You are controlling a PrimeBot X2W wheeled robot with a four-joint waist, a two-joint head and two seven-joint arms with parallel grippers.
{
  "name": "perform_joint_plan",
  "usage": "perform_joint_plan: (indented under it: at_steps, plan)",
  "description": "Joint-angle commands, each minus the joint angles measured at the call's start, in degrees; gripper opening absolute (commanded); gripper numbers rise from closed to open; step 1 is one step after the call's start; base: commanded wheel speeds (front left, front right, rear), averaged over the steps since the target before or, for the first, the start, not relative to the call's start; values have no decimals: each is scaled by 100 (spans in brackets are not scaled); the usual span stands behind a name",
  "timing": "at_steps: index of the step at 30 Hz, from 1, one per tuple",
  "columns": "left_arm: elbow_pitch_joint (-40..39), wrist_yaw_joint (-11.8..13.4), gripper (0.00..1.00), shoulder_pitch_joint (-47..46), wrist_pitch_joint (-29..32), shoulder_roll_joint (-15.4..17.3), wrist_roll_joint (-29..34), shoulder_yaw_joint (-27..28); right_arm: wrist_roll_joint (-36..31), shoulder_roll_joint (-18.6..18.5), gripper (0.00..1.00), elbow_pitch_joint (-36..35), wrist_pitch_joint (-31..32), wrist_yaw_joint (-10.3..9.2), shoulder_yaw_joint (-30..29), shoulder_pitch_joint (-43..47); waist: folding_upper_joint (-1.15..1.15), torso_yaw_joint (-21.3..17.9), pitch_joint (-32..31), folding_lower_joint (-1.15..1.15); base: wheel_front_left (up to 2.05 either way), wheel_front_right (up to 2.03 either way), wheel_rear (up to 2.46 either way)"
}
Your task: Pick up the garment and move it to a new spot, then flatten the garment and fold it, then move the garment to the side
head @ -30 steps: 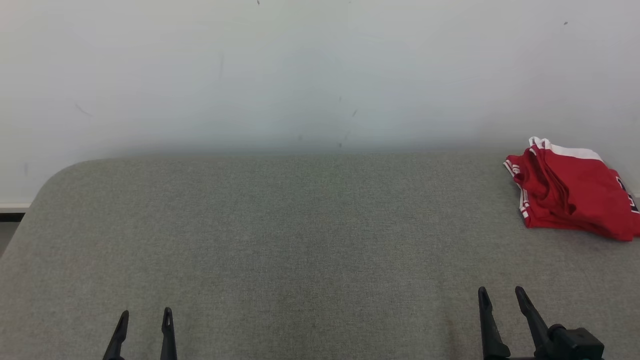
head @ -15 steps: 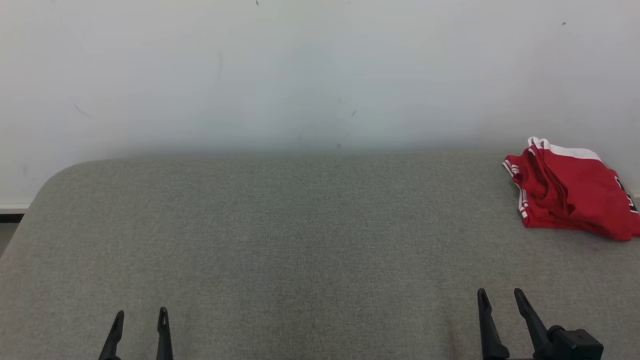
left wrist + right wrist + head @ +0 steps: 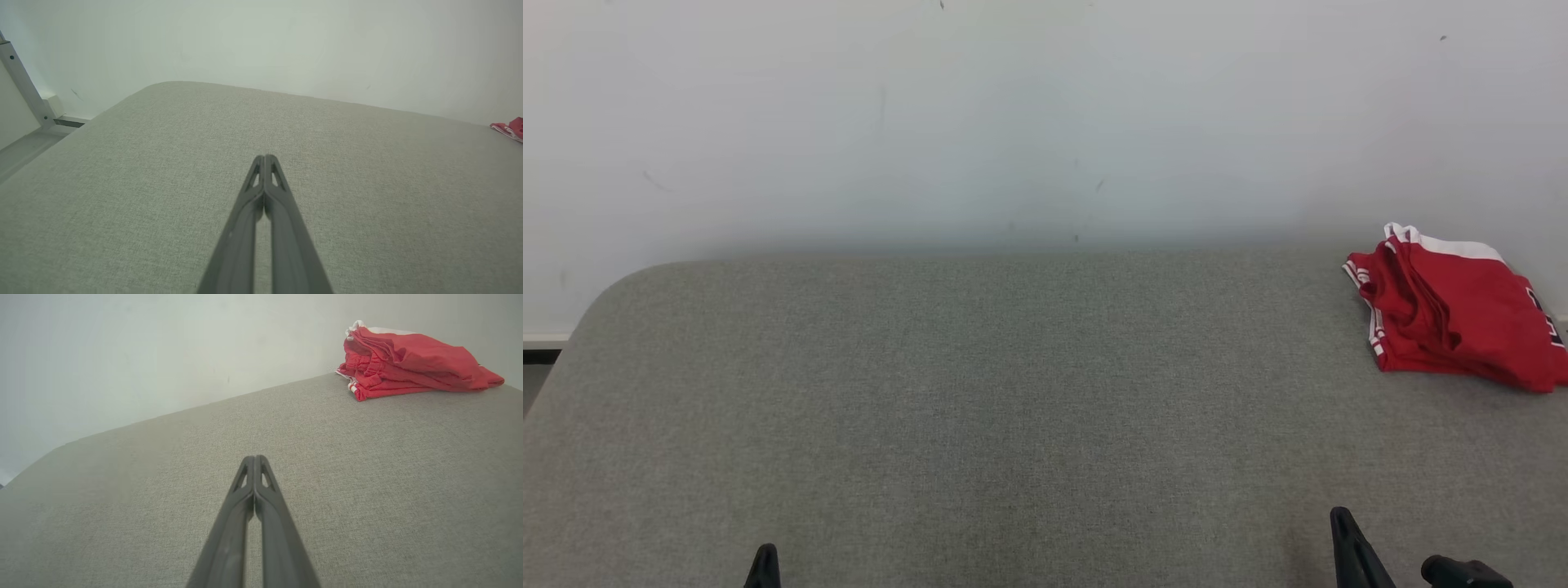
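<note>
The bright red thin-fabric jersey with white panels and striped trim (image 3: 1454, 314) lies bundled at the far right corner of the grey fabric-covered worktop (image 3: 1013, 392), its long axis running across. It sits well ahead and rightward of the right arm's jaws, the nearer pair; these and the left arm's jaws are pinched together, empty

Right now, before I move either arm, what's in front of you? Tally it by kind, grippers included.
Garment: 1, the red garment, bundled at the far right of the table
Grippers: 2, left gripper and right gripper, both shut and empty
Table: 1, grey fabric top
Total: 4
</note>
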Motion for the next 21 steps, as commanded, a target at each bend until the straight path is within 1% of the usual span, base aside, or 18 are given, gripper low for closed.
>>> perform_joint_plan:
  at_steps: [1, 3, 4, 10, 21]
  plan:
    - [-68, -49, 0, -155, 44, 4, -242, 90, 257, -6, 0, -78, 38, -1, -23, -155, 0, -2, 6, 0, 0, 0, 0]
    - [-52, -90, 0, -189, 95, -26, -437, 135, 476, -6, 0, -78, 77, -1, -25, -184, 0, -6, 14, 0, 0, 0, 0]
    - [-36, -129, 0, -223, 145, -54, -626, 179, 690, -6, 0, -79, 114, -1, -27, -212, 0, -9, 22, 0, 0, 0, 0]
    - [5, -245, 0, -315, 288, -135, -1174, 304, 1301, -6, 0, -73, 228, -2, -39, -295, 0, -19, 46, 0, 0, 0, 0]
    - [58, -418, 0, -455, 502, -259, -1999, 495, 2227, -5, 0, -54, 408, -3, -67, -433, 0, -35, 87, 0, 0, 0, 0]
